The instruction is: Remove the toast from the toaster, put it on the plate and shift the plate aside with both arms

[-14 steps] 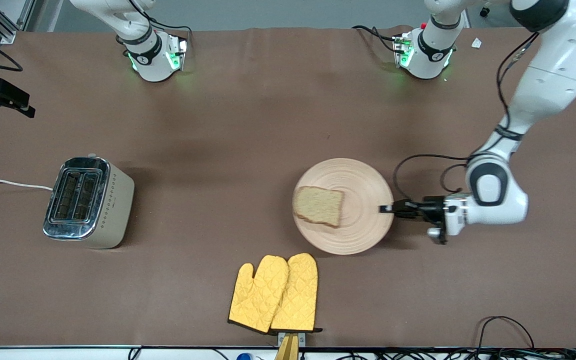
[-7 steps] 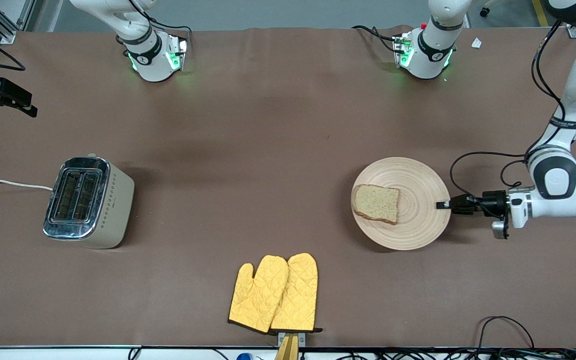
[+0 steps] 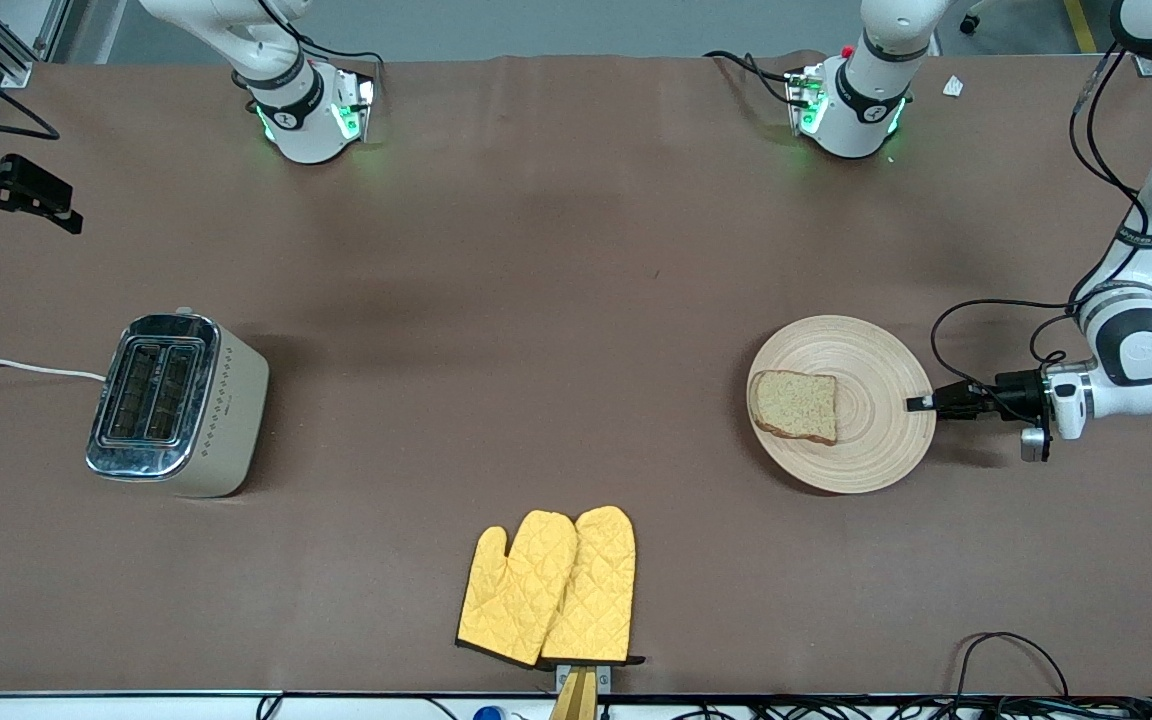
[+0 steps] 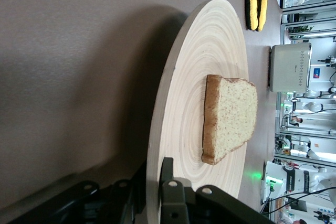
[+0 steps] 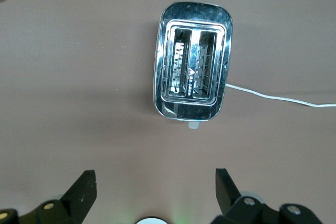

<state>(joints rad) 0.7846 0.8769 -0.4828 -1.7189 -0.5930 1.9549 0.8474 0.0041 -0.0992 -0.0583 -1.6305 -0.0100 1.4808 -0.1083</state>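
The round light-wood plate (image 3: 876, 380) lies on the brown table toward the left arm's end. The toast (image 3: 794, 406) lies flat on it, on the side toward the right arm. My left gripper (image 3: 921, 403) is shut on the plate's rim, at the edge toward the left arm's end. In the left wrist view the jaws (image 4: 155, 182) clamp the rim of the plate (image 4: 210, 45), one above and one below, with the toast (image 4: 231, 116) further in. My right gripper (image 3: 46, 200) is open and empty, up in the air over the table by the toaster; its wrist view (image 5: 152, 192) shows the fingers spread.
A silver two-slot toaster (image 3: 176, 403) with a white cord (image 3: 16, 368) stands toward the right arm's end; it shows from above in the right wrist view (image 5: 192, 61). A pair of yellow oven mitts (image 3: 551, 585) lies near the front edge. Black cables (image 3: 1016, 650) lie at the front corner.
My left gripper has dragged the plate, with the toast on it, from the table's middle toward the left arm's end. The right gripper has barely shifted.
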